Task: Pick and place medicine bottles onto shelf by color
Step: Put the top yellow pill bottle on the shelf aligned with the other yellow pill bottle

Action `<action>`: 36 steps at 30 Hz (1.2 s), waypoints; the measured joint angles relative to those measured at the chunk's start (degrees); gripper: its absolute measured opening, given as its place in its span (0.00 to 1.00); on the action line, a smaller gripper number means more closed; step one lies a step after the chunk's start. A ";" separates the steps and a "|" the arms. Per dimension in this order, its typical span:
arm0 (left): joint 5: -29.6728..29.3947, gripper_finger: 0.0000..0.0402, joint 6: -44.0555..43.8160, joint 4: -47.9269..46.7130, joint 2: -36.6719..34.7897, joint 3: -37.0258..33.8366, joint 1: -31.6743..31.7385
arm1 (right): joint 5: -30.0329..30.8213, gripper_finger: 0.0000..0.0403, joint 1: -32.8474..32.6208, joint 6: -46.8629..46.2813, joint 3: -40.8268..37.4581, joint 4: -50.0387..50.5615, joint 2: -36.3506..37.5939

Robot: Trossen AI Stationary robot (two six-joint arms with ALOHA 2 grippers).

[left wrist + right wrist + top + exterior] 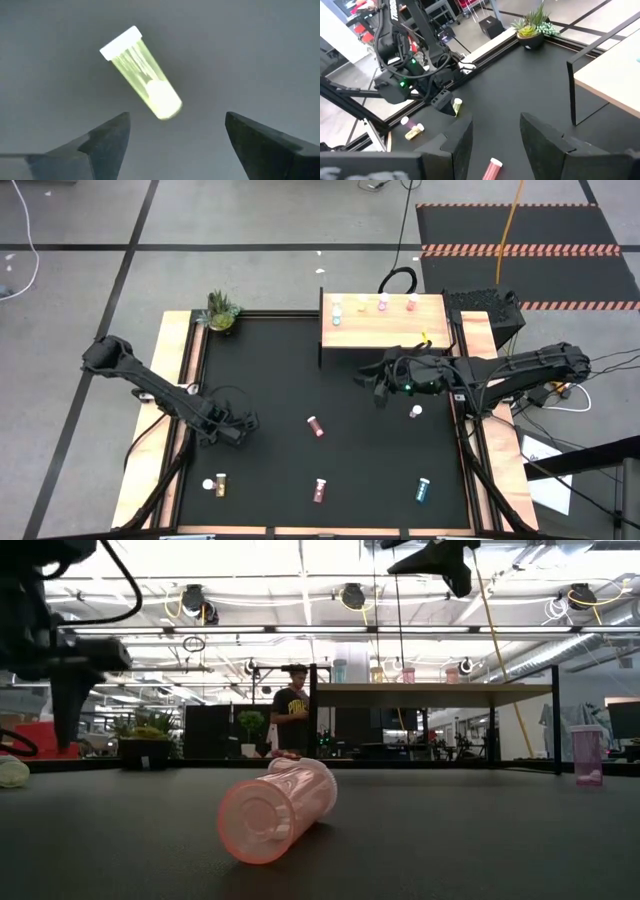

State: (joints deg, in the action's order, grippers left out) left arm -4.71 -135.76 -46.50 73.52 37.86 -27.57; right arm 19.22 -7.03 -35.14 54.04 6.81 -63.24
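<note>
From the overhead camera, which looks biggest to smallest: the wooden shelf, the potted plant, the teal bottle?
1. The shelf, by far the largest.
2. The potted plant, clearly smaller.
3. The teal bottle, smallest.
All stand on one table, so nearness hardly skews this.

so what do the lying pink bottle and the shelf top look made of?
Pink bottle: likely translucent plastic with a smooth, slightly glossy finish; light glows through its wall. Shelf top: pale wood or wood-look laminate, matte, on thin dark legs; grain can't be made out.

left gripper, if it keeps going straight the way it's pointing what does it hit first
Probably the yellow bottle lying on the black tabletop: it sits just ahead of the open left gripper, slightly off centre. Depth is unclear.
</note>
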 joint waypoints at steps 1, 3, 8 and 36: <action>0.00 0.79 0.02 0.03 -0.02 -0.54 0.28 | -0.01 0.39 -0.01 0.09 0.00 0.12 0.00; -0.02 0.76 0.02 0.01 -0.01 -1.70 0.85 | -0.02 0.39 -0.02 0.09 0.00 0.57 0.00; -0.02 0.67 0.32 1.47 0.00 -3.85 2.00 | -0.04 0.39 -0.03 -0.28 -0.02 1.57 0.00; -1.78 0.29 9.31 5.75 0.44 -6.86 1.72 | -1.86 0.39 -0.26 -7.27 -0.02 1.18 0.00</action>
State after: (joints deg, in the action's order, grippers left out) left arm -6.49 -126.45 -40.75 73.95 31.00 -25.85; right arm 17.37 -7.29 -42.41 54.02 7.99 -63.24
